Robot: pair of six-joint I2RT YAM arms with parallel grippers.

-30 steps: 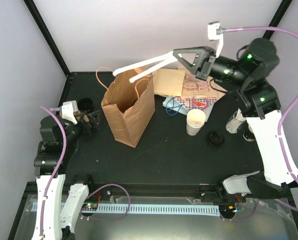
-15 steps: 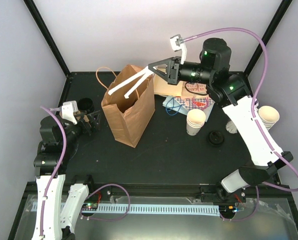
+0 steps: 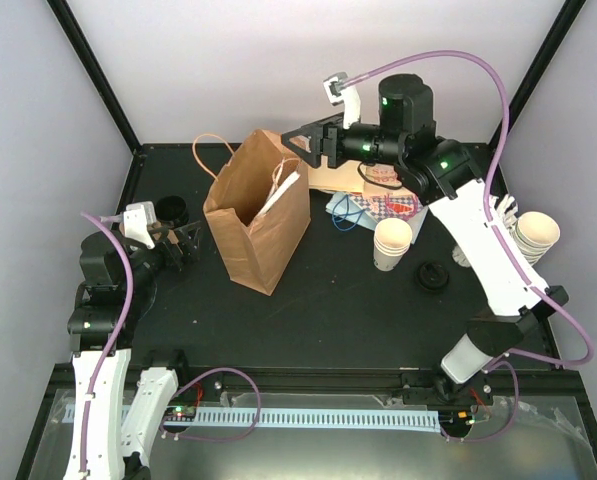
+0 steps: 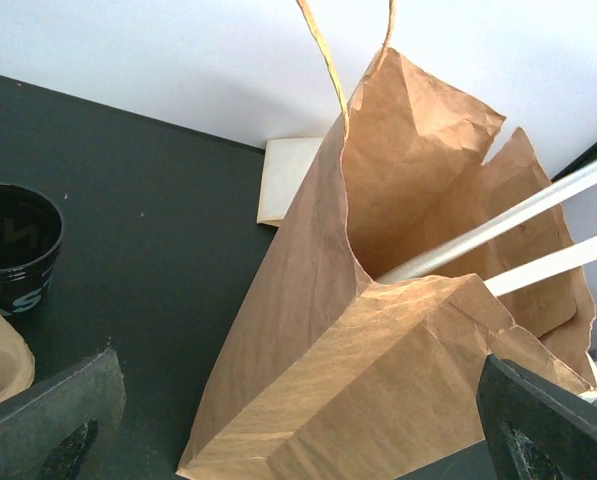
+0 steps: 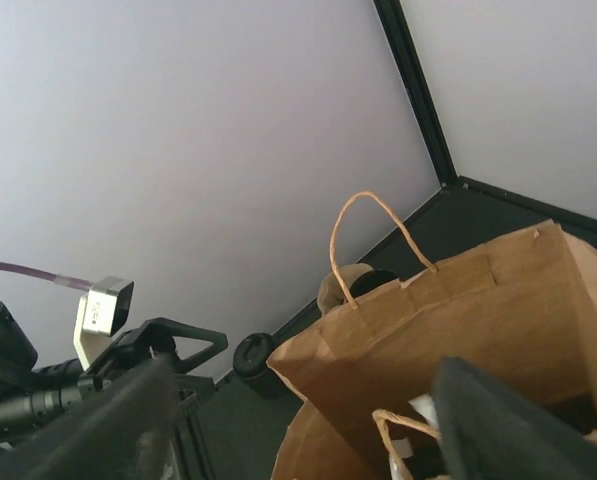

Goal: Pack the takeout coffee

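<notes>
1. Black table [image 3: 328, 320] fills the middle of the top view, with both arms rising from its lower edge.
2. Brown paper bag [image 3: 253, 225] stands open at centre left. Inside it, 2 long white sticks [image 4: 498, 222] lean against the wall. The bag's bottom is hidden.
3. Right gripper [image 3: 296, 146] hangs above the bag mouth at upper centre, its pincer parted and empty. Left gripper [image 3: 188, 247], at left beside the bag, is spread wide and also empty.
4. Takeout coffee: no single lidded cup shows on the table. It is probably down inside the bag, but I cannot confirm that.
5. Lidless cream cups [image 3: 393, 243] stand right of centre and look nested. Another stack [image 3: 535, 230] sits at far right.
6. Loose black lid [image 3: 433, 277] lies on the table just lower right of the centre cups.
7. Handling, as a judgement: a paper cup is light, thin-walled and easily crushed, and it spills if tipped. Grip gently around the wall below the rim, keep it upright, and never lift by the lid.
</notes>
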